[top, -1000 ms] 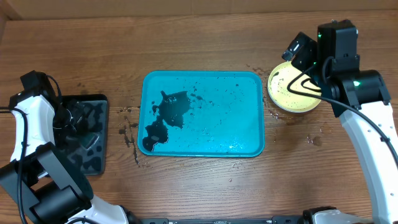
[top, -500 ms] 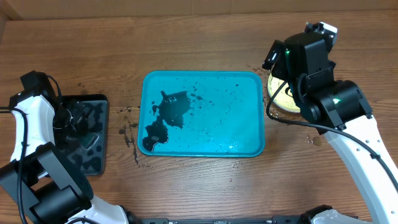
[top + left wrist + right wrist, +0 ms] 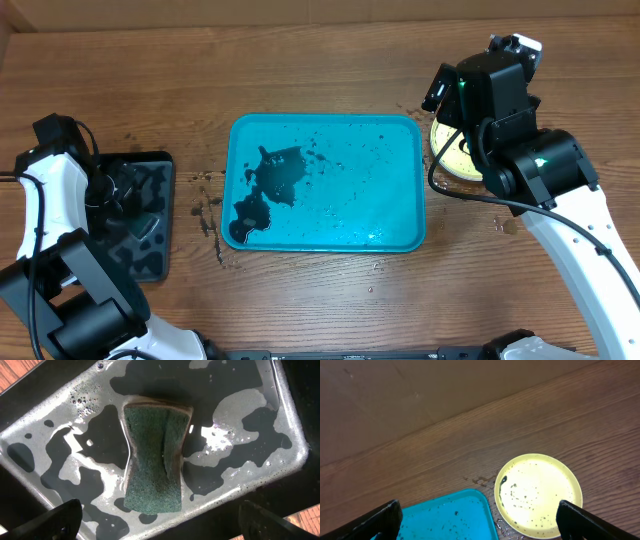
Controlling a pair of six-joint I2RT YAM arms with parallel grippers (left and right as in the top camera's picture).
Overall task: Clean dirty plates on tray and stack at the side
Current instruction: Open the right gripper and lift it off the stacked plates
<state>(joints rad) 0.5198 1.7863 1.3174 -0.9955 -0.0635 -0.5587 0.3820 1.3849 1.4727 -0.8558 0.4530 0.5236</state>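
L gripper [image 3: 161, 522]: fingers spread, empty, above green sponge [image 3: 156, 457] in soapy black tray [image 3: 240, 425]. Ctr: turquoise tray [image 3: 350, 215] carries no plates, only dark puddles [image 3: 270, 178]. R: yellow-green plate [image 3: 538, 495] sits just beside that tray, below R gripper [image 3: 480, 517], fingers apart, empty; just a single plate there, nothing stacked.

The right arm [image 3: 497, 105] was turned and brought over the yellow-green plate [image 3: 448, 160], most of which is now hidden from overhead.
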